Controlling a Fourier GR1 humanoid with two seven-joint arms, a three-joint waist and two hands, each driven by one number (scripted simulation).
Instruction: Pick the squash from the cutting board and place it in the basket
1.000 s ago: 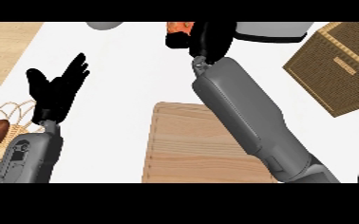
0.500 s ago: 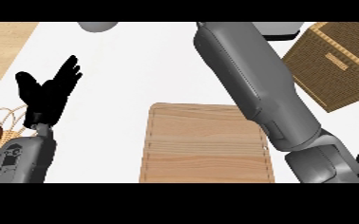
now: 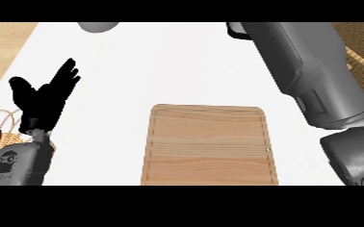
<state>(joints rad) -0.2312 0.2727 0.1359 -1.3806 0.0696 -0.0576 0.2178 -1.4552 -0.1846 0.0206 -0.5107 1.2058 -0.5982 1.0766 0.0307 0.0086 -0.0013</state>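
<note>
Two grey forearms come up from the lower edge, but only one robot hand shows: the left robot hand (image 3: pixel 44 98) stands at the left side over the white counter (image 3: pixel 163 62), black fingers straight and spread, pointing up and away, holding nothing. Just below and left of it, at the edge, a bit of tan wicker (image 3: pixel 8 125) peeks out. To its right, well apart from it, the cutting board (image 3: pixel 209 146) lies flat on the counter, long side running away from the robot, its wood top bare. The right forearm (image 3: pixel 305 72) runs up the right side, beyond the board's far right corner, and passes out at the top edge; the right robot hand is out of view, so whether it is open or closed on anything cannot be told. No squash shows anywhere, neither on the board nor near the left robot hand; where it is cannot be told. Far ahead of the left robot hand, at the top edge, sits a grey rounded shape (image 3: pixel 98 26), partly cut off. Behind the right forearm, a strip of brown woven surface (image 3: pixel 351 43) shows at the right edge.
</note>
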